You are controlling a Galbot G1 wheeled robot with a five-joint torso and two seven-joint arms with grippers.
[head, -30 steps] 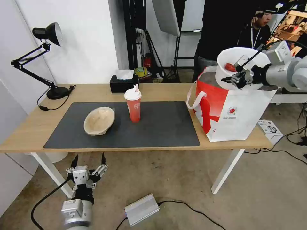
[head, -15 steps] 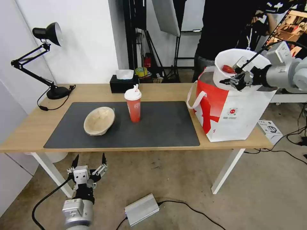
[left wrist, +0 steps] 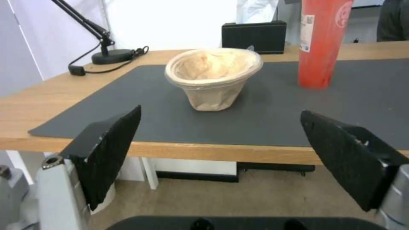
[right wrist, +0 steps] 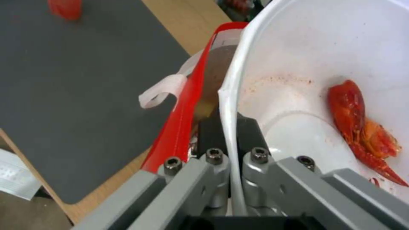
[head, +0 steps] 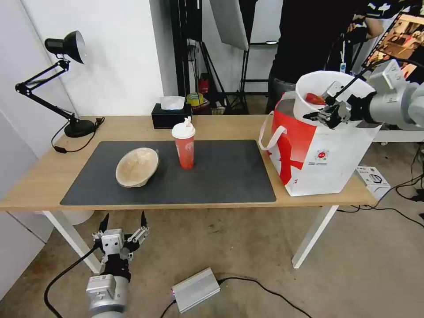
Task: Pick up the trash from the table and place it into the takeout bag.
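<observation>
Down at 7 o'clock, below the counter point(head: 39, 185), the left claw point(head: 123, 221) waits spread wide, empty. Centre mat: beige bowl point(head: 137, 166), then red cup point(head: 184, 145) at its 3 o'clock. Over the takeout bag point(head: 322, 154), at 2 o'clock, the right claw point(head: 325, 114) pinches the white bowl point(head: 309, 104) by its rim; thin and light, probably flexible, shells loose, so keep it level

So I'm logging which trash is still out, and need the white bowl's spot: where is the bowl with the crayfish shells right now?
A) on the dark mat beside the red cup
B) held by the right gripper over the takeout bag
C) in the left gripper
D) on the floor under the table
B: the right gripper pinches the rim of the white bowl, tilted above the open top of the takeout bag.
</observation>
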